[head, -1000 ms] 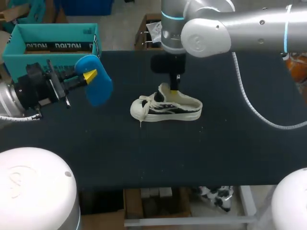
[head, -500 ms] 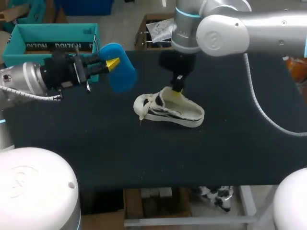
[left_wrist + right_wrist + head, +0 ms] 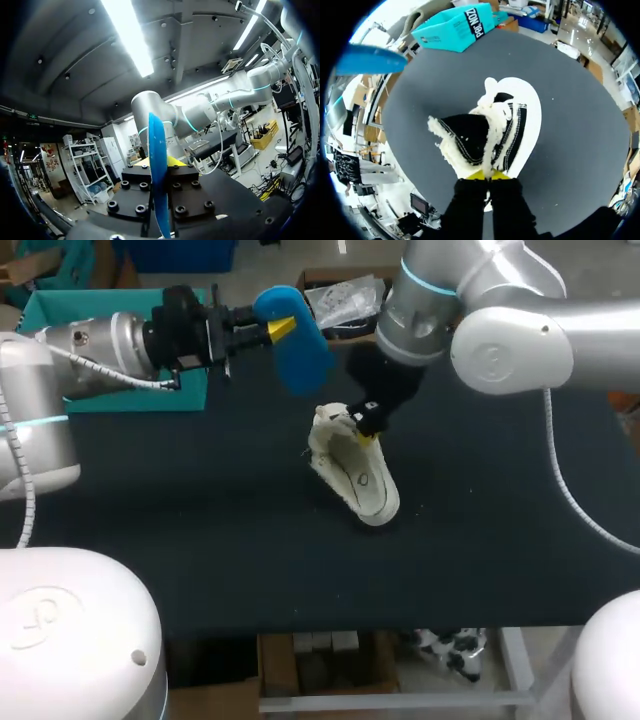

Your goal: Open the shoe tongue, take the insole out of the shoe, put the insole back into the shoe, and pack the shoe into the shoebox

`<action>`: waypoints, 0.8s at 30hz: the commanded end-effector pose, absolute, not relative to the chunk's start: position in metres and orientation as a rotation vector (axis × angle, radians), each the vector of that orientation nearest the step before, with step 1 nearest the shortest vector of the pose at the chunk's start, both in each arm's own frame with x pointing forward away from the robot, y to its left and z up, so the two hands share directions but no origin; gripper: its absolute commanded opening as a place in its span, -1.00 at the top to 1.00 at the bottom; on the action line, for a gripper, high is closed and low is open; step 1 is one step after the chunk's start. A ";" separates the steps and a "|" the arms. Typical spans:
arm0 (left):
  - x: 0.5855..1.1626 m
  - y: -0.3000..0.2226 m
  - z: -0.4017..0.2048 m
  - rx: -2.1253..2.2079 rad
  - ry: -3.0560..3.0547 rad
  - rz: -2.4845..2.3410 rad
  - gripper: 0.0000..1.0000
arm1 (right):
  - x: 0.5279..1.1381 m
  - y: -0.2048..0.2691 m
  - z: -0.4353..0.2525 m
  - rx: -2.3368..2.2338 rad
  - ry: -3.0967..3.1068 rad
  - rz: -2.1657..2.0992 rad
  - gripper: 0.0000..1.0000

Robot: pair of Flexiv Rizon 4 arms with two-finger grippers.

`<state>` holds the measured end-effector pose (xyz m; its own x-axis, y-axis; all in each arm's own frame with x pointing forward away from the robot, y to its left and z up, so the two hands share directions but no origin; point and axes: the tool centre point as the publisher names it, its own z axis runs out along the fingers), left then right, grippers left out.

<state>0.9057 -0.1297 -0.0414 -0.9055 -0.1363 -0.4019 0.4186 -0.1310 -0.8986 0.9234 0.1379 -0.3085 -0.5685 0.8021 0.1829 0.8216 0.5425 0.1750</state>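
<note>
Head view: the shoe (image 3: 352,468) is near the middle of the dark tabletop (image 3: 200,530), with its opening turned upward and its pale inside showing. The right arm comes in from the right, and the right tool (image 3: 366,432) is down at the shoe's upper edge, by the laces, its yellow tips drawn narrow and pinching the shoe there. The left arm comes in from the left. The left tool (image 3: 281,328) is in the air, behind the shoe and to its left, clamped on the blue insole (image 3: 302,358). The insole hangs clear of the shoe, above the tabletop. The teal box (image 3: 60,312) is well to the left of the shoe, at the tabletop's far edge, partly hidden by the left arm.

Left wrist view: the left tool (image 3: 159,163) has its fingers pressed on the insole (image 3: 157,150) from both sides. The insole is seen edge-on, a thin blue blade standing out ahead of the fingers. The shoe is out of sight here.

Right wrist view: the right tool (image 3: 489,175) has its two yellow tips close together, nipping the fleecy lining at the rim of the shoe (image 3: 512,130). A black flap with a fleecy border is spread open just ahead of the tips. The shoe touches the tabletop (image 3: 580,130). The box (image 3: 457,24) is beyond the shoe at the tabletop's edge, and the insole (image 3: 367,60) is in the air off to one side of the shoe, apart from it.
</note>
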 end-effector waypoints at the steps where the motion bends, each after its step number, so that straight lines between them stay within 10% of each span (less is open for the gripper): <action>1: 0.935 -0.150 -0.042 0.522 1.747 -2.249 1.00 | 0.909 0.140 -0.308 -1.567 -2.677 -0.698 1.00; 24: 0.951 -0.135 -0.054 0.502 1.739 -2.287 1.00 | 0.910 0.127 -0.340 -1.706 -2.533 -0.806 1.00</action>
<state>0.9529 -0.1378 -0.0507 -0.9154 0.0367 -0.4010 0.3781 -0.2641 -0.8873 0.9139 0.1289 -0.3397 -0.4185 0.8693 0.2631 0.8821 0.3200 0.3457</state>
